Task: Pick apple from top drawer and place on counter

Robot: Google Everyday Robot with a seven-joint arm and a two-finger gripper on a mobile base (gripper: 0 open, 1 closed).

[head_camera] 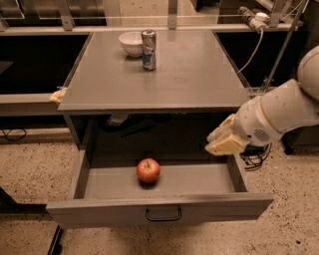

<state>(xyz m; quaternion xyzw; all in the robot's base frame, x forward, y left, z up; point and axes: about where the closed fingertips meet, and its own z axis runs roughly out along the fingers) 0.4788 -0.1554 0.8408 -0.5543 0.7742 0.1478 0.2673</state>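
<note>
— Lab or test bay, most likely; hardly a home kitchen.

— Going by what?

— Bare grey metal counter [199, 74], matching top drawer [159, 211] standing open beneath. Speckled hard floor [30, 169], industrial sort. Metal framing [65, 15] along the back.

— Anything else?

— White robot arm [279, 112] reaching in from the right, its gripper [225, 141] hanging by the drawer's right side, just under the counter's front edge. Loose cables [254, 160] heaped on the floor behind it. Another lead [251, 47] running up to what may be a power strip [255, 16], too blurred to swear to.

— And the bowl [130, 42] and can [148, 50]?

— Props, by the look; nothing else domestic around.
</note>
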